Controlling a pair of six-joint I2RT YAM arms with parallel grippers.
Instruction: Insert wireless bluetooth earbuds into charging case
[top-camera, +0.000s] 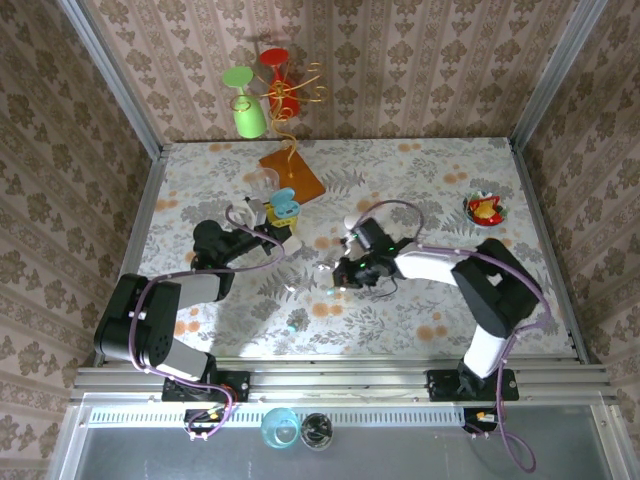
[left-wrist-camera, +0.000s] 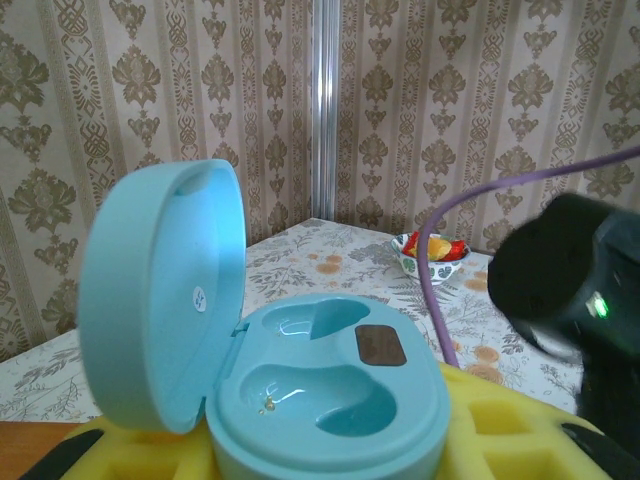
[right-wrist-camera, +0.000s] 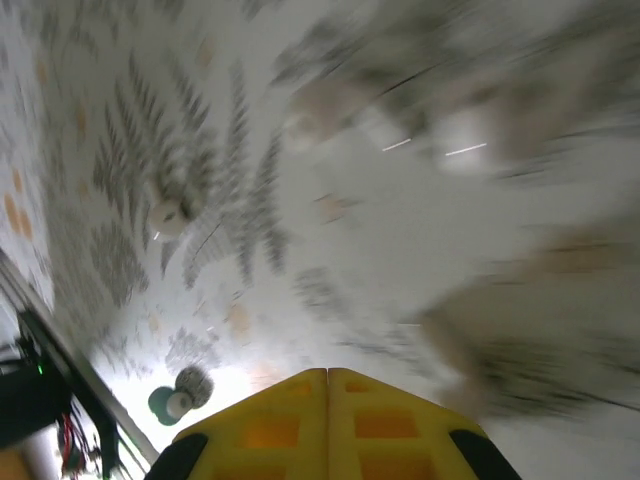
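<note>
holding the turquoise plastic charging case (left-wrist-camera: 330, 400) lid-up presents both empty wells for loading; left jaws pinch its base, right jaws are pressed together.

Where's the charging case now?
The turquoise charging case is left of centre in the top view, open in the left gripper, near the orange board.

**Colours and patterns on your bench**

Your table (top-camera: 420, 320) is white, printed with grey ferns and orange blossoms; the walls (top-camera: 400, 60) carry beige-and-brown damask wallpaper; at the far side you have a green glass (top-camera: 248, 115), a red glass (top-camera: 283, 95) and an orange board (top-camera: 293, 172); the charging case (left-wrist-camera: 330, 400) is pale turquoise with a brown patch (left-wrist-camera: 380, 345) inside; the left gripper (left-wrist-camera: 325, 445) has yellow pads (left-wrist-camera: 500, 430); a cable (left-wrist-camera: 440, 290) is purple; the bowl (left-wrist-camera: 420, 268) at far right holds red and yellow.
</note>
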